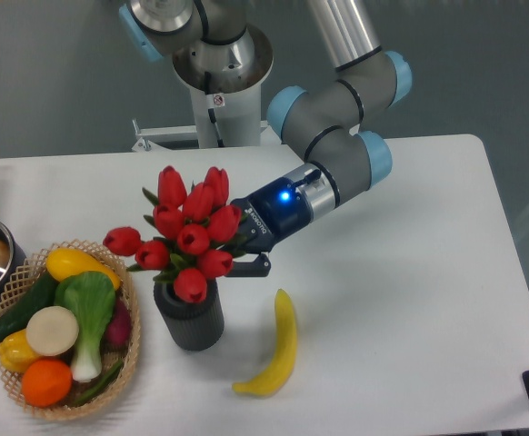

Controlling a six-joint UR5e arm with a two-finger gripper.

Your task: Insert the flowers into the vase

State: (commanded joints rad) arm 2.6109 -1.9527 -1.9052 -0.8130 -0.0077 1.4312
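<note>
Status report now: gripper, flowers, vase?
Gripper shut on red tulip bouquet. Stems entering dark ribbed vase. Yellow banana beside vase, not blocking.

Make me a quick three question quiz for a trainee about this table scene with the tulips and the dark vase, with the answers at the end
1. True or false: the flowers lie flat on the table.
2. What lies just right of the vase: A) orange B) banana C) pot?
3. Fill in: the wicker basket of vegetables sits to the ____ of the vase in the picture.

Key
1. False: the gripper holds them upright over the vase opening.
2. B, the banana.
3. Left.
</note>
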